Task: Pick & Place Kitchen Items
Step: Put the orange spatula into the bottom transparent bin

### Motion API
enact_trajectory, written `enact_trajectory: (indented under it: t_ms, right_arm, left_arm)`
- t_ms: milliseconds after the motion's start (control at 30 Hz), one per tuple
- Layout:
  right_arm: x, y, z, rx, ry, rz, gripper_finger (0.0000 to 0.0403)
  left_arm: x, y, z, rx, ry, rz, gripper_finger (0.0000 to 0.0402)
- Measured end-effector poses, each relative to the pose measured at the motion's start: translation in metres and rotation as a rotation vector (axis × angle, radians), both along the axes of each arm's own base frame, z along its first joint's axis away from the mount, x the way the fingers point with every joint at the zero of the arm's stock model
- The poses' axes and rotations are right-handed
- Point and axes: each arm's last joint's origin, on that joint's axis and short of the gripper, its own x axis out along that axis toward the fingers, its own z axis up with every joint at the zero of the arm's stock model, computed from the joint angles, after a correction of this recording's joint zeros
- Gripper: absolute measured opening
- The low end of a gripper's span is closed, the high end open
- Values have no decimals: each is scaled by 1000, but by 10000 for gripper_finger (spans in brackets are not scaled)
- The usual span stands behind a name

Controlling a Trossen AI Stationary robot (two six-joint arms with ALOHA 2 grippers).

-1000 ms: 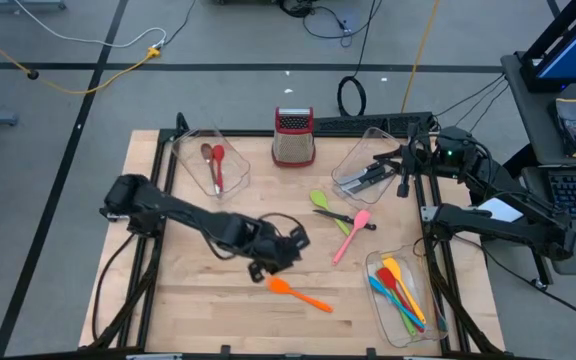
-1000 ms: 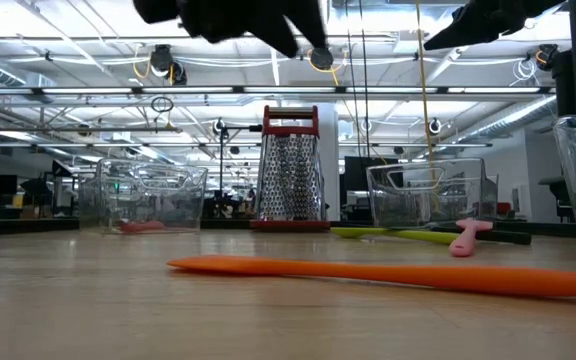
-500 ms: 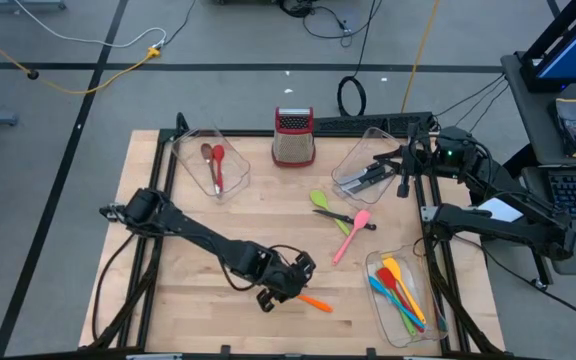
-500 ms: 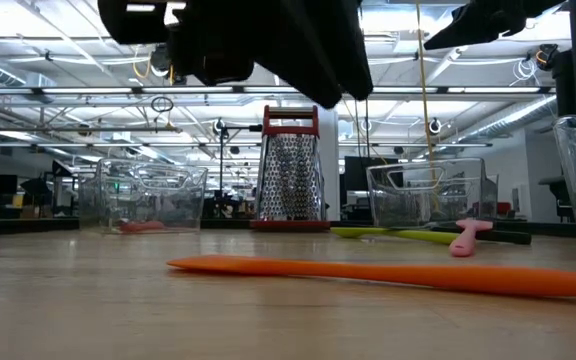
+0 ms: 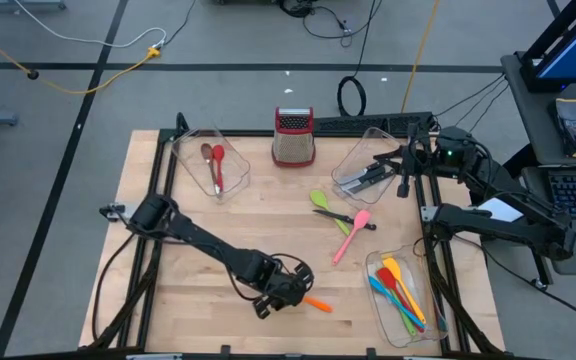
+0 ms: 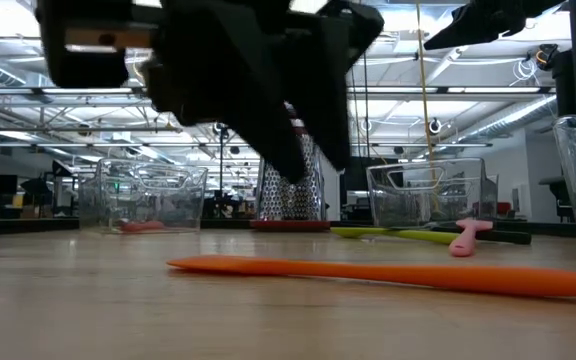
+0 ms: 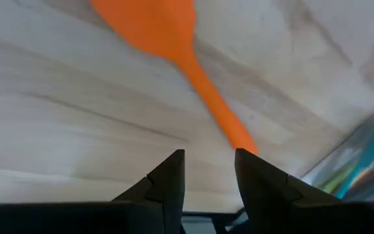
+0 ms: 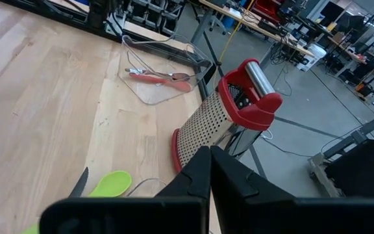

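Observation:
An orange spatula lies flat on the wooden table near its front edge; it also shows in the low view and in the left wrist view. My left gripper is open, its fingers pointing down just above the spatula's handle; it touches nothing. In the high view the left gripper hides the spatula's blade. My right gripper is shut and empty, waiting at the table's far right.
A pink spatula, a green spoon and a black-handled utensil lie mid-table. Clear bins hold utensils at the far left, far right and near right. A steel grater stands at the far edge.
My left gripper has gone toward the table's near edge and a little right, and has come down over the orange spatula. The spatula has not moved.

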Motion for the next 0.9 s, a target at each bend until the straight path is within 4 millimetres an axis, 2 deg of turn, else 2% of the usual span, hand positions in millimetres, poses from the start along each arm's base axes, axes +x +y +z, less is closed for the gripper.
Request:
enact_trajectory:
  t_ms: [267,700,900]
  right_arm:
    - [0,0,0,4,-1,-1,0]
    - [0,0,0,6,-1,-2,0]
    - [0,0,0,6,-1,-2,0]
  left_arm:
    - [7,-4,-24,-12,22,-9,136]
    - [6,11,-28,37,90,38,136]
    - [5,11,-28,4,116,17,136]
